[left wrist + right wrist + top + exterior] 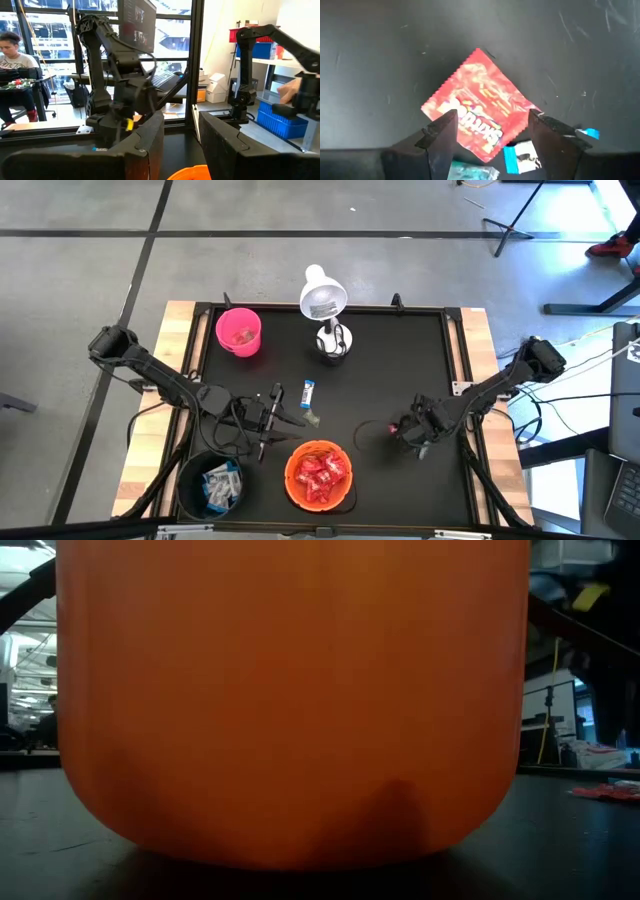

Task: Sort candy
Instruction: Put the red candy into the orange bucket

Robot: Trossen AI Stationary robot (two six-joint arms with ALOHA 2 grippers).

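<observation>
The right gripper hangs open, jaws straddling 1 red candy flat on the mat to the right of the orange bowl, likely to pinch it, while the left gripper waits half-spread, empty, beside that bowl.

Orange bowl at six o'clock on the table; pink cup at eleven; lamp at twelve.

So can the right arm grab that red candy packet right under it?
Probably yes. The right gripper hangs open just above the red candy packet, which lies flat on the black table, with nothing covering it.
</observation>
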